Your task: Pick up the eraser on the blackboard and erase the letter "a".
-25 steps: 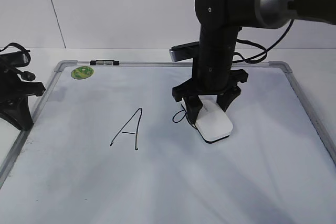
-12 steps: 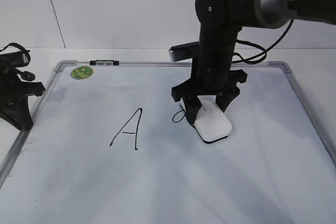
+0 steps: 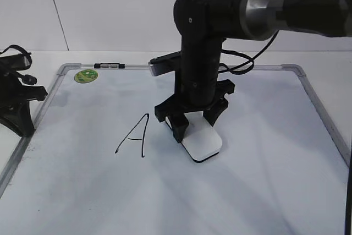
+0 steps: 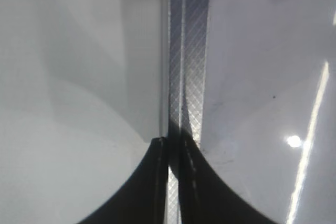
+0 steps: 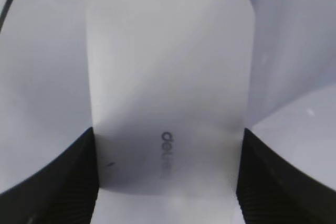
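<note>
Gripping the white, round-cornered eraser point(image 3: 202, 143) by its sides, your right gripper point(image 3: 193, 120) presses it flat on the blackboard point(image 3: 264, 185), just right of the capital "A" point(image 3: 133, 135). Your left gripper point(image 4: 173, 182) rests by the frame, jaws closed and empty.

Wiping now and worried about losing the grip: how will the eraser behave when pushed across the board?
The eraser looks rigid, so probably no flexing. Its smooth sides may slip in the right gripper. It lies flat and low on the blackboard, so tipping seems unlikely.

We see a matte black right arm point(image 3: 199, 53) (silver collar, looping black cables) ending in black ribbed fingers point(image 5: 52, 182).
</note>
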{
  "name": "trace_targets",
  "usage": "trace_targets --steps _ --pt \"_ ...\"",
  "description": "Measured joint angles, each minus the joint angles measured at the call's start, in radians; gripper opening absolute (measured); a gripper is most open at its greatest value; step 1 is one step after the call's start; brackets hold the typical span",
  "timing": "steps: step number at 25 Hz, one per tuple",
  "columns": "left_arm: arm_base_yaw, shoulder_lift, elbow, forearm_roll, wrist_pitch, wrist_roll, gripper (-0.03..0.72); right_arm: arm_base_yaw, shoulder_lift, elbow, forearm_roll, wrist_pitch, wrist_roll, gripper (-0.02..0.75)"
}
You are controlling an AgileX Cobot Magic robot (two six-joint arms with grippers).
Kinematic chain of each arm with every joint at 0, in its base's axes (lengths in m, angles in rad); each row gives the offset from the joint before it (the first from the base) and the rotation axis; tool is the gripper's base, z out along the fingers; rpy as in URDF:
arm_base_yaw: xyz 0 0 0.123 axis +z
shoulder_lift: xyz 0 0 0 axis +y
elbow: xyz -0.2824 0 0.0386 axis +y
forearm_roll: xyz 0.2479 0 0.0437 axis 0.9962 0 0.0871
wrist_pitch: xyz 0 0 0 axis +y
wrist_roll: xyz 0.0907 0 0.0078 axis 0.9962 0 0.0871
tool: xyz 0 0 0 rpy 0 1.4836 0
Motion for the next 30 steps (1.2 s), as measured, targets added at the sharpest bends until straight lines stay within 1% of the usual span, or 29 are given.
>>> trace_targets --steps 8,18,23,30 --pt "0.0 0.0 0.0 -0.002 0.0 0.0 0.015 0.005 0.0 0.0 -0.032 -0.002 0.01 0.552" --pt "0.0 0.0 0.0 -0.004 0.0 0.0 0.015 -0.012 0.006 -0.003 -0.031 0.0 0.019 0.552" --pt "0.0 0.0 0.0 -0.006 0.0 0.0 0.015 -0.038 0.006 -0.003 -0.012 0.0 0.028 0.552" --pt "0.0 0.0 0.0 -0.006 0.0 0.0 0.015 -0.096 0.006 -0.007 -0.018 0.0 0.047 0.552"
